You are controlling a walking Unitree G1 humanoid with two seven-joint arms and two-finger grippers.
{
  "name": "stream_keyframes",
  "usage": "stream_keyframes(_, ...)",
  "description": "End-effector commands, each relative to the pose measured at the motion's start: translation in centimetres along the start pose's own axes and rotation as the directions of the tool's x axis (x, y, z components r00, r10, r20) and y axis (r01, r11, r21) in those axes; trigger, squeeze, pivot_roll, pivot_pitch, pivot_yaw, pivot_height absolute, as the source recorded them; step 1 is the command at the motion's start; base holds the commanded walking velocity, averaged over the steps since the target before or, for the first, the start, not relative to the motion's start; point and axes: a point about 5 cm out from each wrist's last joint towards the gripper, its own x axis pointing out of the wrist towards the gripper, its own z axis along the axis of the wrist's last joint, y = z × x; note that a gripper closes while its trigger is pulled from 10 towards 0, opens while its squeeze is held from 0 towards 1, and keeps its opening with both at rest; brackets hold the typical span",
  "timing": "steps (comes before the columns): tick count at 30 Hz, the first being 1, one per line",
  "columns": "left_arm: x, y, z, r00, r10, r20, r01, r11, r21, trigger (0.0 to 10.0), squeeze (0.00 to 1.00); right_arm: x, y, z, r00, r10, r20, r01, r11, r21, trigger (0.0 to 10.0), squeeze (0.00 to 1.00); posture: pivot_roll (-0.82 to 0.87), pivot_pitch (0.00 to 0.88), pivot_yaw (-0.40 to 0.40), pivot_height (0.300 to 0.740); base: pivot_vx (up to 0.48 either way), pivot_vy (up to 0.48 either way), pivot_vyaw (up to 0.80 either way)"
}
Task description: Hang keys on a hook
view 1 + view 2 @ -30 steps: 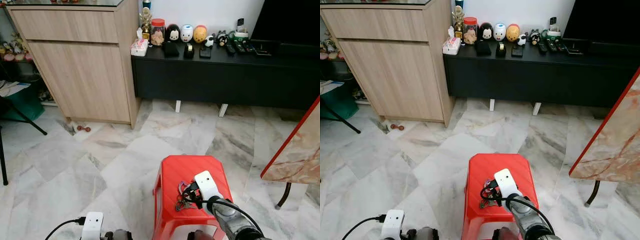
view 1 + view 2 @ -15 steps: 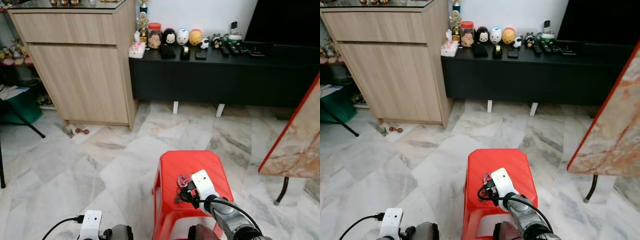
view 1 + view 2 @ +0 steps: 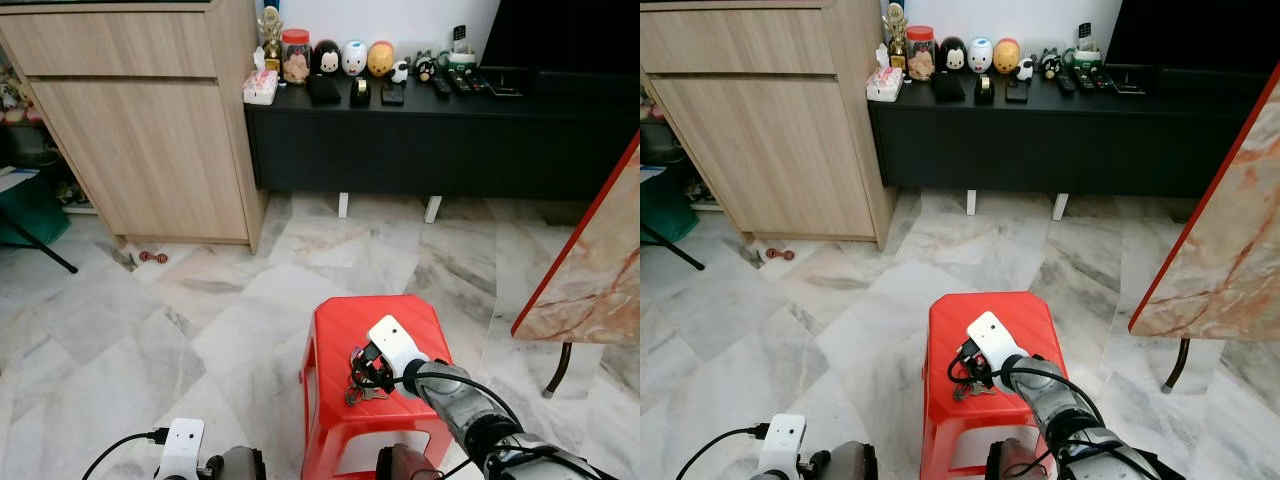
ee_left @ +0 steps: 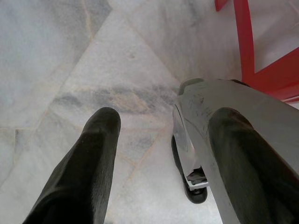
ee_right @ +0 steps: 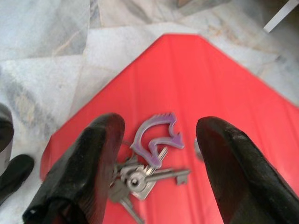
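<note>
Standing at the lower centre of the head views, a red plastic stool [image 3: 345, 345] is resting on the marble floor [image 3: 200, 310], with a wooden cabinet [image 3: 150, 130] at upper left and a black TV console [image 3: 440, 140] across the top. Hovering over the stool's seat, the right gripper [image 5: 156, 140] is spreading its fingers wide — released, straddling the keys [image 5: 140, 175] lying flat with a purple fob [image 5: 156, 137]. Lower left, the left gripper [image 4: 163, 154] is hanging open above the floor.
</note>
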Motion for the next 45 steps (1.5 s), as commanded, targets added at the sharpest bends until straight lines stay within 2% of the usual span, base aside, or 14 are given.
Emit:
stream_keyframes(1,-0.5,-0.7,-2.4,0.996,-0.027,-0.085,0.03,0.999,0.036,10.0,0.0,-0.1,-0.7,0.7,0.999,-0.025,0.023,0.025,1.0,0.003,10.0,0.0,0.11,0.097,-0.067,0.612,0.0,0.0,0.0)
stream_keyframes(4,-0.7,-0.6,-2.9,0.996,-0.028,-0.083,0.031,0.999,0.039,10.0,0.0,0.0,-1.1,1.3,0.995,-0.086,0.051,0.083,0.995,0.054,10.0,0.0,0.11,0.13,-0.066,0.612,0.0,0.0,0.0)
stream_keyframes(7,-0.9,-0.6,-3.3,0.996,-0.028,-0.085,0.031,0.999,0.04,10.0,0.0,0.2,-0.7,1.5,0.995,-0.079,0.06,0.074,0.994,0.076,10.0,0.0,0.12,0.153,-0.067,0.612,0.0,0.0,0.0)
stream_keyframes(11,-1.2,-0.3,-4.0,0.996,-0.024,-0.085,0.027,0.999,0.042,10.0,0.0,0.5,0.6,1.0,0.999,-0.002,0.04,0.0,0.998,0.06,10.0,0.0,0.14,0.19,-0.069,0.612,0.0,0.0,0.0)
stream_keyframes(20,-1.8,0.0,-4.9,0.997,-0.018,-0.072,0.021,0.999,0.043,10.0,0.0,0.6,1.3,0.5,0.998,0.06,-0.005,-0.059,0.997,0.048,10.0,0.0,0.16,0.232,-0.077,0.612,0.0,0.0,0.0)
stream_keyframes(24,-1.9,0.1,-5.0,0.998,-0.017,-0.059,0.019,0.999,0.045,10.0,0.0,0.7,2.0,-0.1,0.992,0.11,-0.061,-0.111,0.994,-0.007,10.0,0.0,0.17,0.24,-0.079,0.612,0.0,0.0,0.0)
stream_keyframes(33,-1.9,0.0,-4.8,0.999,-0.015,-0.035,0.016,0.999,0.044,10.0,0.0,0.5,1.9,-0.7,0.987,0.125,-0.104,-0.131,0.99,-0.055,10.0,0.0,0.18,0.265,-0.085,0.612,0.0,0.0,0.0)
stream_keyframes(40,-2.2,-0.1,-5.3,0.999,-0.016,-0.039,0.017,0.999,0.042,10.0,0.0,0.4,1.6,-0.9,0.989,0.106,-0.107,-0.113,0.992,-0.055,10.0,0.0,0.18,0.277,-0.086,0.612,0.0,0.0,0.0)
stream_keyframes(45,-2.3,-0.2,-5.5,0.999,-0.016,-0.045,0.018,0.999,0.038,10.0,0.0,0.4,1.1,-0.3,0.996,0.066,-0.068,-0.069,0.997,-0.046,10.0,0.0,0.17,0.29,-0.087,0.612,0.0,0.0,0.0)
